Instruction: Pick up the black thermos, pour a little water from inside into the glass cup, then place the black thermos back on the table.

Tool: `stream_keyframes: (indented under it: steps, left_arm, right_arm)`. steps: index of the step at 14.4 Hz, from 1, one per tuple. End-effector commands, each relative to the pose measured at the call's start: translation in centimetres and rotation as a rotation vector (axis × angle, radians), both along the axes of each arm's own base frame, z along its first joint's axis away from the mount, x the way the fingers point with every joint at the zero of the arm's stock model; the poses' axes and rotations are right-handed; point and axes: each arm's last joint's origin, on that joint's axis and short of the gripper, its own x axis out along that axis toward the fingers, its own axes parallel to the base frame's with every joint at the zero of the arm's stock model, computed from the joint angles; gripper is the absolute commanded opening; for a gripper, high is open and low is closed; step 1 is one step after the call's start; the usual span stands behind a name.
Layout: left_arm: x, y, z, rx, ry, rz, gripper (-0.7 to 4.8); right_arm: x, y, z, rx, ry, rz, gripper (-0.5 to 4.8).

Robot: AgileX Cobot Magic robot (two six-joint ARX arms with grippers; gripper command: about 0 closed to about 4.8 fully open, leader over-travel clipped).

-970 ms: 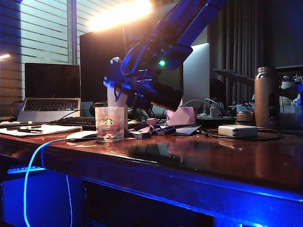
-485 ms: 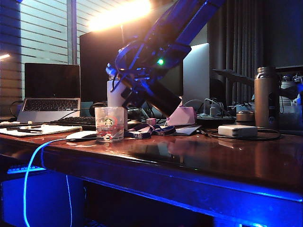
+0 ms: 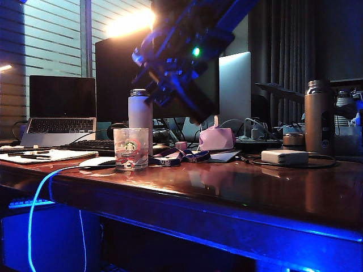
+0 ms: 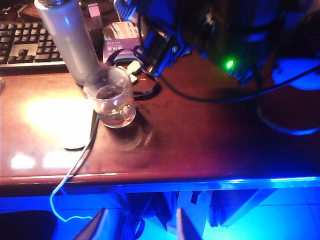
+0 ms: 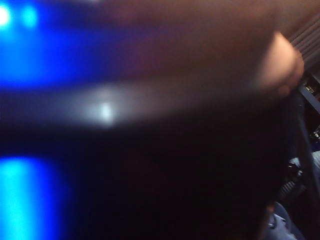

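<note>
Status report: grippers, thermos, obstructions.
Right gripper clamps black thermos, tilted, raised right of glass cup. Left gripper open off table edge. White bottle behind cup.

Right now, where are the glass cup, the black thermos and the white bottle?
glass cup (image 3: 131,148): exterior view, its logo side.
black thermos (image 3: 195,106): exterior view, tilted dark body in the right gripper.
white bottle (image 4: 68,41): left wrist view, its body.

Exterior low, table-edge level; left wrist overhead; both see glass cup (image 3: 131,148).
</note>
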Motion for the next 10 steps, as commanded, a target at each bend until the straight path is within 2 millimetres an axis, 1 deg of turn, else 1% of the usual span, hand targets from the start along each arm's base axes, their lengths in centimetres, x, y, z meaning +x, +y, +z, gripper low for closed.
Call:
stream_keyframes:
  steps: [1, 6, 10]
  left_arm:
    - [-0.1, 0.0, 0.1, -0.006, -0.006, -0.004, 1.86]
    - [-0.1, 0.0, 0.1, -0.033, 0.012, 0.013, 1.85]
    - [-0.1, 0.0, 0.1, -0.032, 0.012, 0.014, 1.85]
  right_arm:
    - [-0.9, -1.0, 4.3, 0.086, -0.085, -0.020, 1.06]
    - [-3.1, -2.7, 9.6, 0.173, -0.130, -0.026, 1.06]
    - [-5.1, -4.3, 13.0, 0.220, -0.143, -0.025, 1.06]
